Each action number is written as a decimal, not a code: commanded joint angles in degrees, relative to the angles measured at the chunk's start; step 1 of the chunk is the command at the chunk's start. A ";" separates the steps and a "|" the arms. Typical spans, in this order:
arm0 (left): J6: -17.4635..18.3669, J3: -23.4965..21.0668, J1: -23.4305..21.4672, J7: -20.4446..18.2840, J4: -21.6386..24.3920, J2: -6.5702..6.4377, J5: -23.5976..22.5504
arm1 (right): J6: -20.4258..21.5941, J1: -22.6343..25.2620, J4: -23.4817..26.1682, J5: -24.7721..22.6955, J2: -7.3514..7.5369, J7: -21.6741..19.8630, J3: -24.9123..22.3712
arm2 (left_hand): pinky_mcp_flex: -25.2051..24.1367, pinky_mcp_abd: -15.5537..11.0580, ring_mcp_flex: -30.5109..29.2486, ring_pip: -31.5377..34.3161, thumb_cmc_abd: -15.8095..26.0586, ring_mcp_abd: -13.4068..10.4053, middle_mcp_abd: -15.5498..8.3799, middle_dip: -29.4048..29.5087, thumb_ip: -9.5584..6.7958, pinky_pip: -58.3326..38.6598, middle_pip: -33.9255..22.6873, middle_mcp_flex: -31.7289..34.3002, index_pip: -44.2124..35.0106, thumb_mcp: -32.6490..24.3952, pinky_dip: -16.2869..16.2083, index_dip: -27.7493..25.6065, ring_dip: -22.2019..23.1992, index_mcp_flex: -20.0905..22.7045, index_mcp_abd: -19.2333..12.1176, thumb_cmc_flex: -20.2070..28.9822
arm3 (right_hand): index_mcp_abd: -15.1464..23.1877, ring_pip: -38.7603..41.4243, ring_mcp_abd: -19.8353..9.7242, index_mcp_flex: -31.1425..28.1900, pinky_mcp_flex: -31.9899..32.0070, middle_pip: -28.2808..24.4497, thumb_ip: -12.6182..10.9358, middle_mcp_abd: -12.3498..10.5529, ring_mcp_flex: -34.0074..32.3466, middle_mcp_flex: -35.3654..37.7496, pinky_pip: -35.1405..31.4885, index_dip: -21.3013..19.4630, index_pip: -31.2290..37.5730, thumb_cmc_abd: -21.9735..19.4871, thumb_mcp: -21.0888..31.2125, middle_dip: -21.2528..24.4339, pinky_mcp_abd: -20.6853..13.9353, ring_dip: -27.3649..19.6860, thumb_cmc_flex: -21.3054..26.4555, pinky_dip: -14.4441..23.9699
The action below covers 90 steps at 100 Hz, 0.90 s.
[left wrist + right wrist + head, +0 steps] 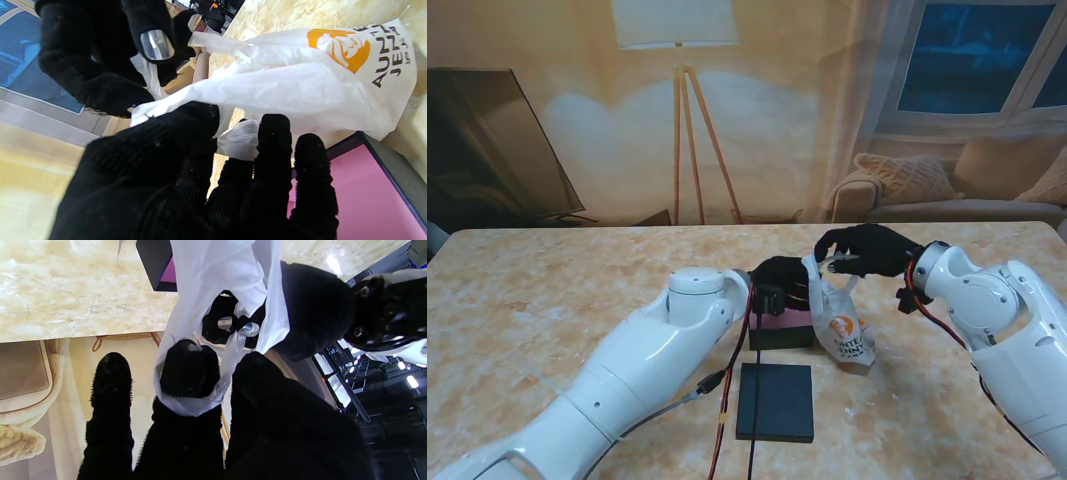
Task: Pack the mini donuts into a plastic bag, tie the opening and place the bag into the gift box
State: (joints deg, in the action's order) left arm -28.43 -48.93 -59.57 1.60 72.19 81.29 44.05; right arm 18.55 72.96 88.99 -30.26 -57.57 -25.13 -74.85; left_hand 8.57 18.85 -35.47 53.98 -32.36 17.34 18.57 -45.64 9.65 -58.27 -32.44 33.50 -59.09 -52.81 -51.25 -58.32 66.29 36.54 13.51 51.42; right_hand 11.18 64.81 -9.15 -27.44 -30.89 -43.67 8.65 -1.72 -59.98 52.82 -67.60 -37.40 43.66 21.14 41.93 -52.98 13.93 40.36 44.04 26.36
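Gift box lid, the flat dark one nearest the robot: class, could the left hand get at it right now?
Probably not: the left hand is busy at the plastic bag, beyond the gift box. The lid lies uncovered.

thin crinkled white plastic bag (300, 83); matt black knit cloth over each robot hand (872, 250), shiny metal fingertip caps; glossy marbled stone-look surface (547, 300); matt black box lid (775, 402).

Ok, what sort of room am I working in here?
It looks like a living room, though possibly a printed backdrop: a tripod floor lamp, a beige sofa under a window, and a dark TV. The right wrist view shows studio lights and rigging behind, so likely a lab set.
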 commanded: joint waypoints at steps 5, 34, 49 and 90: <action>-0.28 -0.08 -0.09 -0.91 0.74 0.22 -0.08 | -1.37 0.72 0.41 0.18 -0.80 0.14 0.37 | 0.05 0.74 -1.87 -0.83 -0.79 0.49 0.05 -0.63 -0.66 -0.73 0.02 1.38 -2.57 0.83 1.02 -1.08 -1.25 -1.03 -0.68 1.25 | -2.34 1.27 -2.06 2.14 -0.78 -1.70 0.43 -1.56 -0.97 -0.60 -0.22 -4.23 4.52 2.55 3.56 -0.30 -0.16 -0.55 1.96 -0.14; -0.13 -0.13 -0.14 -0.19 0.91 0.32 -0.29 | -2.85 0.84 0.37 0.87 -1.40 2.35 0.12 | -0.15 0.67 -1.79 -1.14 -0.36 0.51 -0.39 -0.70 -0.64 -0.65 0.41 1.65 -2.37 1.90 1.26 -0.34 -1.75 -1.38 -0.89 1.82 | -1.95 4.86 -3.86 0.56 -2.25 -5.39 1.01 -3.49 -3.15 1.29 -0.79 -5.39 5.00 3.93 6.23 -0.57 -1.52 0.26 4.94 -0.59; -0.10 -0.21 -0.15 -0.12 1.04 0.28 -0.19 | -3.18 0.67 0.01 0.82 -1.43 2.35 0.67 | -0.67 0.45 -1.31 -1.61 1.44 0.51 -1.09 -0.23 -0.64 -0.29 0.66 1.83 -0.12 5.52 1.56 3.45 -2.11 -1.03 -2.05 2.24 | -0.56 4.87 -3.78 -3.30 -3.61 -5.41 2.01 -3.75 -4.53 2.96 -0.77 -8.36 9.89 5.48 7.25 0.87 -2.44 -0.21 5.44 -1.14; 0.53 0.47 0.18 0.14 0.56 0.34 -2.52 | -3.61 -0.54 -1.17 1.81 -1.61 2.54 2.15 | -1.67 -0.52 0.96 -1.47 -6.04 -1.10 -2.05 6.61 3.91 -0.23 1.31 -1.00 18.47 7.44 0.53 23.83 -0.42 6.14 -1.34 -2.14 | 1.88 4.88 -3.83 -6.53 -5.02 -6.12 2.22 -3.74 -6.34 4.26 -0.33 -12.95 14.07 5.06 7.96 1.72 -4.46 -0.41 6.81 -2.29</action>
State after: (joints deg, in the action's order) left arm -28.29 -48.62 -59.61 2.56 72.62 81.30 41.83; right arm 14.63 72.25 87.91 -28.75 -58.73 -21.75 -72.94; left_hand 7.25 19.06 -35.29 52.55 -34.67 17.18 17.68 -39.46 11.59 -58.25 -31.04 33.54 -44.13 -42.33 -50.55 -36.64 64.99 39.85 12.52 52.10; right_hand 11.66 68.48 -11.29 -33.21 -35.56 -48.41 9.43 -3.49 -65.04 55.39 -67.52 -48.85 55.00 26.42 48.50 -51.55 10.71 40.36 47.65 24.89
